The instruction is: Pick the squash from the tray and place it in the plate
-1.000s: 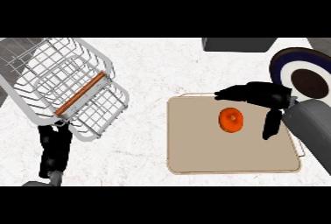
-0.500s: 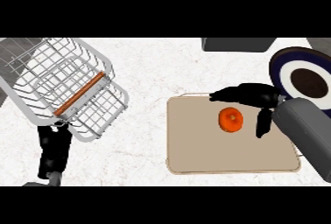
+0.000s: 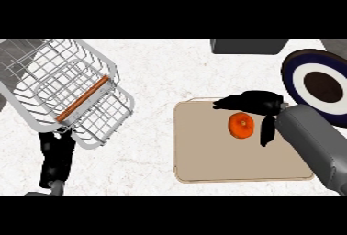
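The orange, nearly round squash (image 3: 241,125) lies on the far half of the flat beige rectangular tray (image 3: 224,160), about midway between its left and right edges. It looks smooth and glossy with a darker dimple in its middle, and its slightly longer axis runs from the tray's far edge toward the near edge. The black right hand (image 3: 261,101) hovers right over it: the fingers (image 3: 227,103) stretch leftward along the squash's far side, and the thumb (image 3: 267,133) hangs down just at its right side. Fingers and thumb are spread apart and bracket the squash, not yet clamped on it. The closing move therefore looks to turn on bringing the fingers toward the near edge and the thumb leftward. This hand, on its grey right forearm (image 3: 315,142), is far nearer than the black left hand (image 3: 58,156), which rests near the near-left corner of the white speckled counter (image 3: 156,69), its fingers apparently straight and together. The round plate (image 3: 290,75), dark blue at the rim with a white ring and a brown centre, sits just beyond the tray's far-right corner. A pale wire basket (image 3: 47,78) with an orange-brown bar occupies the counter's far-left part.
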`<state>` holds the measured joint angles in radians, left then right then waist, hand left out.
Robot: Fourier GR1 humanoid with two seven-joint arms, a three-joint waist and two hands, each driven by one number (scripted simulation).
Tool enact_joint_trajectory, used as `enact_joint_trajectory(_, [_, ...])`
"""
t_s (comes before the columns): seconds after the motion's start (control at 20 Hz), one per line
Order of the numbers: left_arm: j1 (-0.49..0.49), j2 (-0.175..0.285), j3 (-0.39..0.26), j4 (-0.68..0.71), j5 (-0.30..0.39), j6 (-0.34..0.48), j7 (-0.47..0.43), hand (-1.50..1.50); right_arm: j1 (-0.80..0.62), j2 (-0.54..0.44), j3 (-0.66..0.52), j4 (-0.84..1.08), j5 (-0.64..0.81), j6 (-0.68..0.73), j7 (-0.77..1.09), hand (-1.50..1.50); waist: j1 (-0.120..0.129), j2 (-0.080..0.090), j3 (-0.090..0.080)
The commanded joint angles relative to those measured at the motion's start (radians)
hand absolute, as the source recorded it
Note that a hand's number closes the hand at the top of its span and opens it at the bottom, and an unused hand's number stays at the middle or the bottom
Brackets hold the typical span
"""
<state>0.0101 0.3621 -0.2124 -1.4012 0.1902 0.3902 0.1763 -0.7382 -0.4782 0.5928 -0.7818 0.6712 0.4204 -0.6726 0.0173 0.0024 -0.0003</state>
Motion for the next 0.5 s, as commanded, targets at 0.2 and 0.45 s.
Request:
enact_joint_trajectory(0.2, [-0.041, -0.018, -0.021, -0.059, -0.004, -0.07, -0.002, 0.0, -0.015, 0.03, -0.01, 0.099, 0.064, -0.023, -0.068, 1.5, -0.004, 0.001, 0.001])
enact_joint_trajectory(0.45, [-0.054, -0.053, -0.044, -0.043, -0.042, -0.049, -0.018, 0.0, 0.012, 0.068, -0.01, 0.137, 0.107, -0.164, -0.147, 1.5, -0.006, 0.002, 0.001])
